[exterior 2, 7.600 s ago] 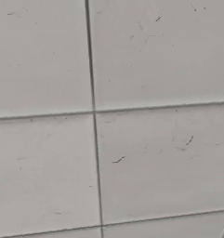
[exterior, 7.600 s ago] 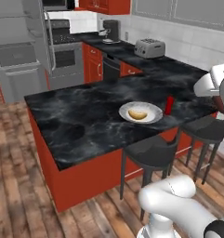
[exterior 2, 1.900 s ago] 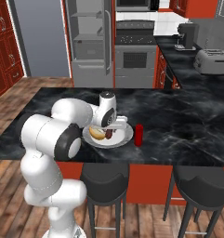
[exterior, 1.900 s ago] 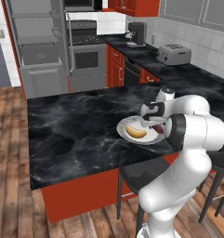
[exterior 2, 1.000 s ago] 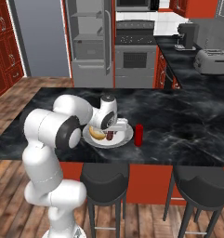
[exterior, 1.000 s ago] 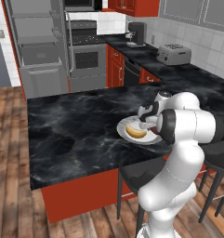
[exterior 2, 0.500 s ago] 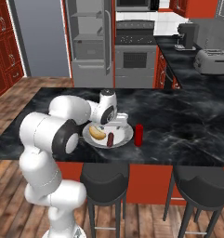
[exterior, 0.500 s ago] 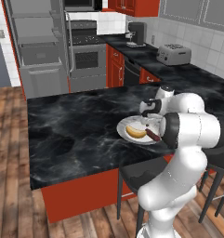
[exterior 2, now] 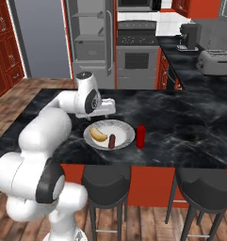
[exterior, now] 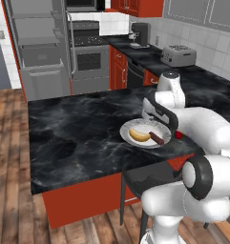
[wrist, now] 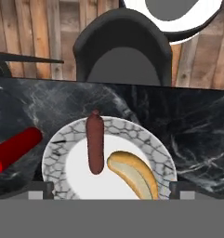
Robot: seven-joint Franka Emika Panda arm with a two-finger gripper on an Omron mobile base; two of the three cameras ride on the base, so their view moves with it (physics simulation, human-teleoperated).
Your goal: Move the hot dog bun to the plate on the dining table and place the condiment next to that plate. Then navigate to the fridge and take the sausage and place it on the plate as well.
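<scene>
- The gripper (wrist: 111, 191) has its finger tips (wrist: 41, 189) in view low in the hand view; they stand wide apart with nothing between them, so it is open and holds nothing.
- In both base views the fingers show below the hand.
- The bottle (exterior 2: 141, 136) is partly hidden behind the arm in the left base view; the right base view shows it upright, just beside the plate (exterior 2: 126, 128) at 3 o'clock.
- The hand view has the bottle cut by the left edge.
- The sausage (wrist: 95, 142) lies on the plate with the bun (wrist: 132, 173) just beside it; whether they touch is unclear.
- The plate sits on the table (exterior: 73, 128) near its stool-side edge.
- A stool (wrist: 122, 51) shows at 12 o'clock in the hand view.
- The fridge (exterior 2: 89, 35) stands open at 12 o'clock in the right base view.
</scene>
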